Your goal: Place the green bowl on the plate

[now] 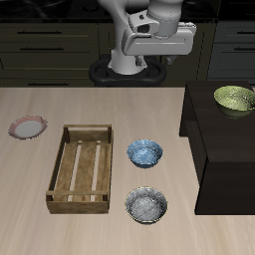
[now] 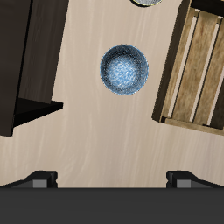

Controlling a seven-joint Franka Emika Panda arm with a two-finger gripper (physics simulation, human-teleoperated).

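Grey speckled bowl point(image 1: 146, 204) nearest front edge. Gripper point(image 2: 110, 178) spread wide, empty, above blue-patterned bowl point(image 2: 124, 70). Green bowl point(image 1: 235, 98) on dark cabinet point(image 1: 214, 149); plate point(image 1: 27, 127) well apart. Risk: grabbing wrong bowl, clipping wooden tray point(image 1: 82, 167).

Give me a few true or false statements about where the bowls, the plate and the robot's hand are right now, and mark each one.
1. The green bowl sits on the dark raised cabinet. True.
2. The plate already holds a bowl. False: it is bare, beside the wooden tray.
3. The hand grips the green bowl. False: its fingers are spread apart with nothing between them, above the table.
4. The blue-patterned bowl stands on the table beside the wooden tray. True.
5. The grey speckled bowl lies inside the wooden tray. False: it is on the table, nearer the front edge than the blue-patterned bowl.
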